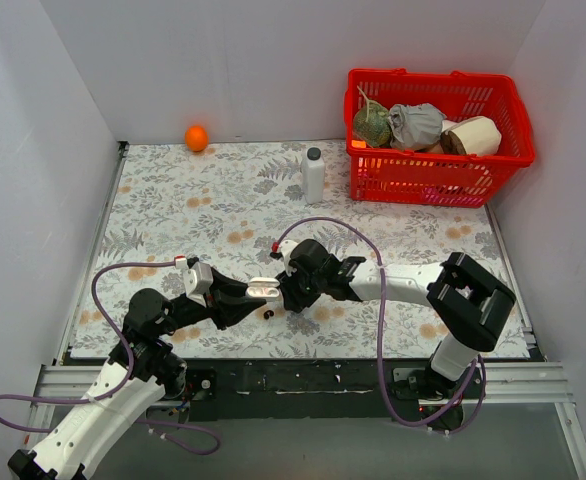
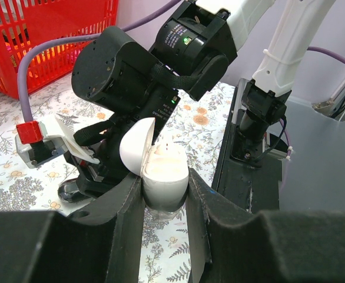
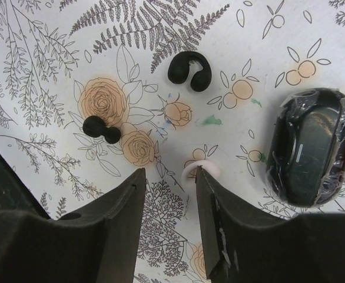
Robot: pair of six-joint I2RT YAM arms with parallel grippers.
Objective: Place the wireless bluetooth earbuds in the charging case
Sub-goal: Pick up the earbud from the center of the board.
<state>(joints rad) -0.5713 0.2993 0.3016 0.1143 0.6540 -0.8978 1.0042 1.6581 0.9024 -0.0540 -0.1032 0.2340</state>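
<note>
Left end effector (image 2: 164, 187) clamps charging case (image 2: 162, 170).

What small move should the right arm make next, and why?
Probably nudge the right pincer sideways until the whitish bud sits centred between its open jaws, ready for a grasp. The bud lies by one fingertip, not in the gap, and the left pincer holds the open white case ready.

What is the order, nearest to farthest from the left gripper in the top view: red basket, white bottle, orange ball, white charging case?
1. white charging case, held in the left gripper itself.
2. white bottle, mid-table, beyond it.
3. orange ball, at the back wall, left.
4. red basket, back right corner.
</note>
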